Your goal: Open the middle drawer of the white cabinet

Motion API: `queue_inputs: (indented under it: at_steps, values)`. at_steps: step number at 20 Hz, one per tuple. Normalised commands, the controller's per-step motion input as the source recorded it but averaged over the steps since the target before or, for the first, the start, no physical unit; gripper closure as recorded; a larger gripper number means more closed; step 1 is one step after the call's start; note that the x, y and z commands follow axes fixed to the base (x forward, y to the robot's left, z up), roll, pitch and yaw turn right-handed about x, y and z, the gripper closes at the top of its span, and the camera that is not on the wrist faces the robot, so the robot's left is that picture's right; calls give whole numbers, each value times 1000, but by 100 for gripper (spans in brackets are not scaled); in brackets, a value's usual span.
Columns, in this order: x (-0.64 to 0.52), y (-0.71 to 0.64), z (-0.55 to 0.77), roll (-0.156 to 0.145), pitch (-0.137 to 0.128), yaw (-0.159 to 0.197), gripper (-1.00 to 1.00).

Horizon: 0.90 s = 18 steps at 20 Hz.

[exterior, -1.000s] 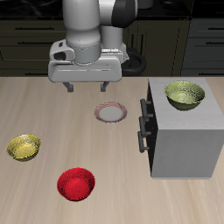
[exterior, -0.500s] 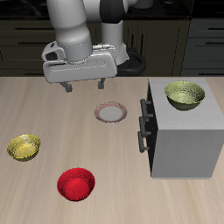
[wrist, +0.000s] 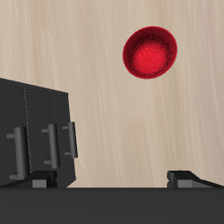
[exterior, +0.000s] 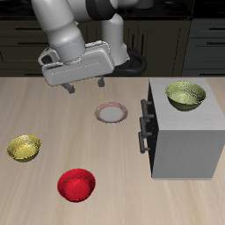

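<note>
The middle drawer (exterior: 144, 121) sits flush in the white cabinet (exterior: 187, 141), its dark bar handle untouched, so by my reckoning the job has not begun: reach, grip and pull are all left. The cabinet is a pale, boxy thing at one side of the table (exterior: 53, 123), handles facing the centre, a greenish bowl (exterior: 185, 94) on top. The gripper (exterior: 84, 84) hangs high, well apart from the handles, fingers spread and holding nothing.

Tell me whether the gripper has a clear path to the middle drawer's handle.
Probably yes. The gripper hangs open above bare table, and nothing stands between it and the middle drawer handle on the white cabinet; the small plate lies low.
</note>
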Motion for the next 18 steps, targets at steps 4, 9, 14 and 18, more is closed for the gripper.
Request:
queue_inputs:
  at_steps: [4,9,14,18]
  values:
    - [-55,77,-76,90,-3,-50,-100]
    - [-47,78,-204,32,-10,27,-100]
    - [-2,-11,-236,16,19,2,-100]
    - [-29,130,-240,53,12,-14,-100]
